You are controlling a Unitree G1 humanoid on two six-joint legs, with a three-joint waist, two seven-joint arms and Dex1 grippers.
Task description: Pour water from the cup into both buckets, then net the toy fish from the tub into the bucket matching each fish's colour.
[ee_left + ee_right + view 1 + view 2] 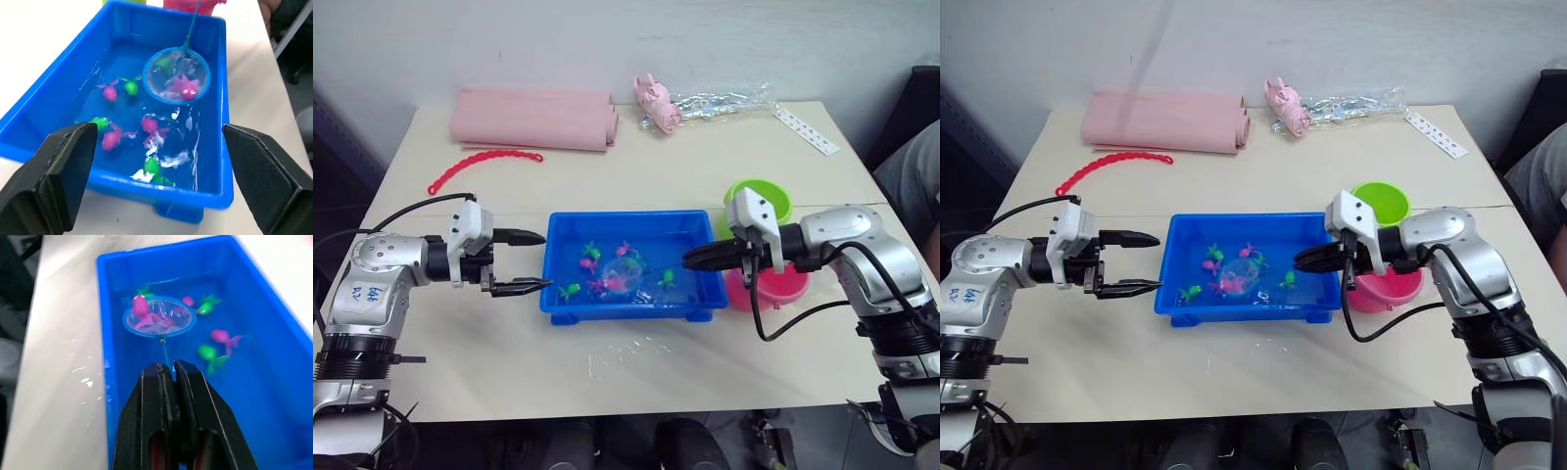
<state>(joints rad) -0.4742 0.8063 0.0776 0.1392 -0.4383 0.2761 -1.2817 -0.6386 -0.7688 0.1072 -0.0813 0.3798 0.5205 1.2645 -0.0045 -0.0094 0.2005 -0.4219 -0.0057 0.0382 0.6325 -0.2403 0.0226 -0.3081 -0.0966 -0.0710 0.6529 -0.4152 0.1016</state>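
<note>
left arm label (364,291) | handwritten marks, possibly digits | unreadable

Left hand (156,181): two black fingers (54,181) spread wide apart, holding nothing, aimed at the tub (49,93). Tub: blue, on the pale bench (29,29), holding water. Net (177,76): blue ring held above the water at the far part of the tub, thin handle running off toward the far rim; one pink fish (183,85) lies inside the ring. Loose in the water: pink fish (110,92) and green fish (130,87), scattered, some near the rim closest to the hand.
</note>
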